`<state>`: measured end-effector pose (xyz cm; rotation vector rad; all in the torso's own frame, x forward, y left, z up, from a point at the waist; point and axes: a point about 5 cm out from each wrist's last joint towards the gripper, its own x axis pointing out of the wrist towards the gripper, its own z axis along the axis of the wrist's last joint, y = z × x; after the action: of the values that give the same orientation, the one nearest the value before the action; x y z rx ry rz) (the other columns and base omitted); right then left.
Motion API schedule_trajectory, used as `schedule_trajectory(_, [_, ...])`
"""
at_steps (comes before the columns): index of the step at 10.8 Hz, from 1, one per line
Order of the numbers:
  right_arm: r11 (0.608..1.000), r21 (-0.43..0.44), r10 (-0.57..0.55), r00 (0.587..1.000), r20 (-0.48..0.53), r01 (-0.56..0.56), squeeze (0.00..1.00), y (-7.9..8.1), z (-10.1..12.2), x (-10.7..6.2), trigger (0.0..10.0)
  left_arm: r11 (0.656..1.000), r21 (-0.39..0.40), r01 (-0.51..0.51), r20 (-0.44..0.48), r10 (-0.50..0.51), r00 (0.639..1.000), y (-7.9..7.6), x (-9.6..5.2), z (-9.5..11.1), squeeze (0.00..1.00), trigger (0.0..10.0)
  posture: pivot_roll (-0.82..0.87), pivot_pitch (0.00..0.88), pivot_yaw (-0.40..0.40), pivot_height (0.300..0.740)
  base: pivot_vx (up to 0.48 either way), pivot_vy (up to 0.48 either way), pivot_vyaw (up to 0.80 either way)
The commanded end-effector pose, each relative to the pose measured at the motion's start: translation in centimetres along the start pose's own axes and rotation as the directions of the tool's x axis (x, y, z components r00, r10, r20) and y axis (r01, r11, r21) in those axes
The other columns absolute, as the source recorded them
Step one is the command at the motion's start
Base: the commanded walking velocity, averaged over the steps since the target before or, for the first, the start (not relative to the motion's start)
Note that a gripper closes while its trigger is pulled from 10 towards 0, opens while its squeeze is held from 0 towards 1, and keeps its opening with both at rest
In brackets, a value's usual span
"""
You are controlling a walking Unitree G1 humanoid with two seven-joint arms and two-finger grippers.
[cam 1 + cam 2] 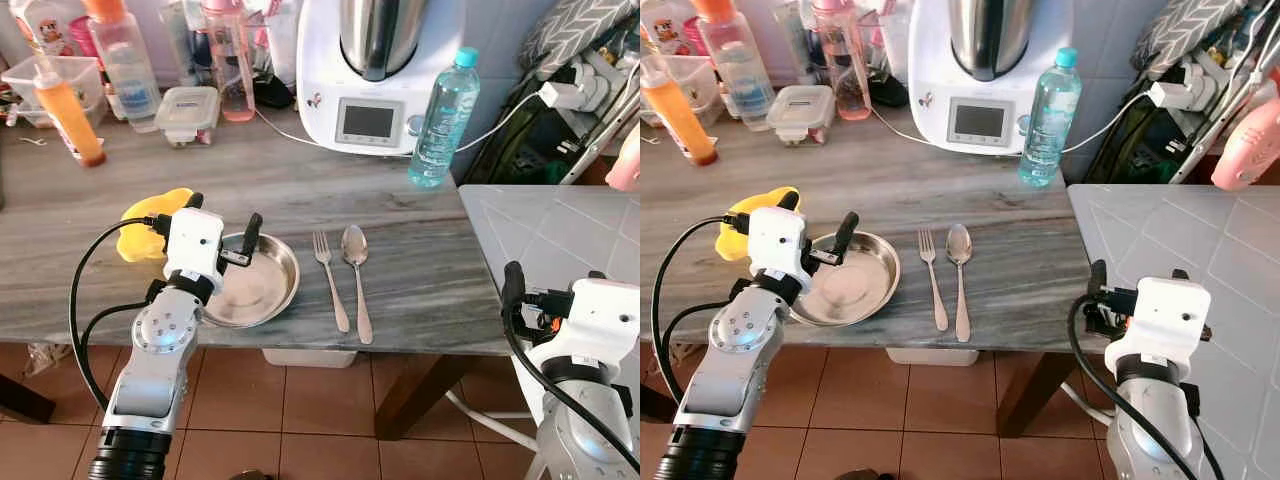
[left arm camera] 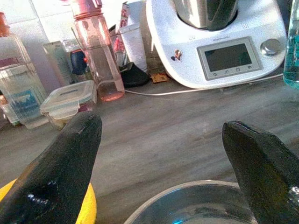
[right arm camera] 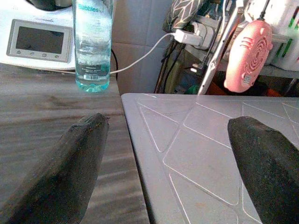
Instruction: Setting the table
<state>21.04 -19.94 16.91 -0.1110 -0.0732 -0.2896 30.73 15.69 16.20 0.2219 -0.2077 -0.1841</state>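
Note:
A round steel plate (image 1: 268, 282) lies near the front edge of the grey wooden table (image 1: 420, 270). Just right of it, a fork (image 1: 330, 280) and a spoon (image 1: 356, 268) lie side by side, handles toward me. My left gripper (image 1: 224, 218) is open over the plate's left rim, one finger above the plate and the other by a yellow cloth-like thing (image 1: 145, 228). The left wrist view shows both fingers (image 2: 60, 172) spread wide, with the plate's rim (image 2: 187, 191) below them. My right gripper (image 3: 163, 172) is open and holds nothing, well above the seam between the wooden table and a light grey table (image 1: 560, 230).
At the back stand a white kitchen machine (image 1: 375, 80), a clear water bottle (image 1: 443, 115), a pink bottle (image 1: 228, 65), a lidded container (image 1: 187, 112) and an orange bottle (image 1: 70, 115). Cables and a plug (image 1: 565, 95) hang at the far right. A pink appliance (image 3: 247, 58) stands behind the grey table.

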Motion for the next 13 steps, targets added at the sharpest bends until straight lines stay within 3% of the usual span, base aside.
schedule_trajectory(1, [1.000, 0.001, -0.006, 1.000, -0.004, 0.006, 1.00, -0.13, -0.13, 0.05, 10.0, 1.000, 0.021, -0.006, -0.010, 0.006, 1.000, 0.00, 0.05, -0.05, 0.00, 10.0, 0.11, 0.095, -0.004, 0.740, 0.000, 0.000, 0.00])
schedule_trajectory(5, [1.000, 0.001, -0.017, 1.000, -0.004, 0.017, 1.00, -0.37, -0.22, 0.13, 10.0, 1.000, 0.027, -0.003, -0.011, 0.003, 1.000, -0.15, 0.30, -0.01, 0.00, 10.0, 0.10, 0.094, 0.000, 0.740, -0.206, 0.000, 0.00])
schedule_trajectory(13, [1.000, 0.004, -0.026, 0.999, -0.020, 0.026, 1.00, -0.25, -0.73, 0.41, 10.0, 0.999, 0.047, 0.006, -0.016, -0.005, 1.000, 0.17, 0.48, 0.03, 0.00, 10.0, 0.11, 0.102, 0.006, 0.740, -0.363, 0.000, 0.00])
